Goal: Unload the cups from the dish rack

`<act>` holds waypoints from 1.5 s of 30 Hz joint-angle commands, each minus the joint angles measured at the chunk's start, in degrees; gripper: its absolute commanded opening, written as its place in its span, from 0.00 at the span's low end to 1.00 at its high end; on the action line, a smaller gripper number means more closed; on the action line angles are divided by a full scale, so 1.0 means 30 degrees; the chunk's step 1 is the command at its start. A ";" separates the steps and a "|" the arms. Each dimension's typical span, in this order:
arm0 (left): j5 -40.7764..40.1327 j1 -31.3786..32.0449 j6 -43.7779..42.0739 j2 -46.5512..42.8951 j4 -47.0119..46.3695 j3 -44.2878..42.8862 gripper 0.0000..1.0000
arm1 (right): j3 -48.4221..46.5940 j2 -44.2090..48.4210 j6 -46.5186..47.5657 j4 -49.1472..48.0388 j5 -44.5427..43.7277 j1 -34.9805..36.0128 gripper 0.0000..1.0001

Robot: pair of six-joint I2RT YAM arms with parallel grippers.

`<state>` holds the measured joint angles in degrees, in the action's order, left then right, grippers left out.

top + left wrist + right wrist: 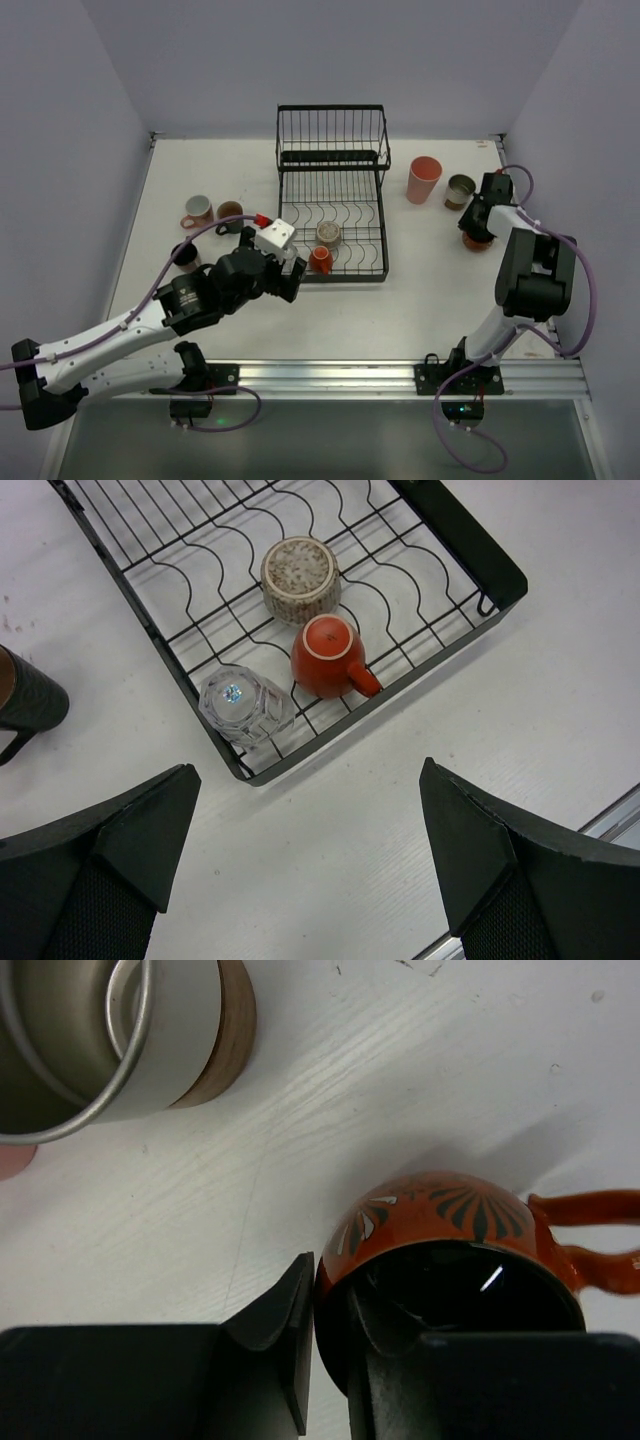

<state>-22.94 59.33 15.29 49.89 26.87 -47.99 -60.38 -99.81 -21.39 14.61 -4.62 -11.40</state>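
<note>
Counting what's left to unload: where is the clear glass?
In the left wrist view, the glass sits upside down in the rack's near left corner, just left of the red cup.

Top external: looking down from the near side over the whole table.
Left wrist: looking down at the near-left of the dish rack, sharing it with top.
Right wrist: hanging close over the far-right orange mug.
</note>
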 commanded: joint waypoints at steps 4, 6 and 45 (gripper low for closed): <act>0.0614 -0.0001 -0.0644 0.0772 -0.0344 -0.0176 1.00 | -0.0529 0.0865 -0.0017 -0.0886 -0.0012 -0.0185 0.30; 0.0703 -0.0001 -0.0498 0.1153 -0.0344 -0.0351 1.00 | -0.0324 0.1831 -0.0223 -0.0682 -0.0070 -0.0185 0.41; -0.1817 -0.1728 0.1085 1.5860 -0.5558 -0.5304 0.88 | 1.1016 2.0175 -0.5088 -0.5984 1.0651 0.3301 0.69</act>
<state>-27.83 55.24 18.76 97.17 14.85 -63.94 -26.37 -38.54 -36.03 -1.43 24.84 -1.93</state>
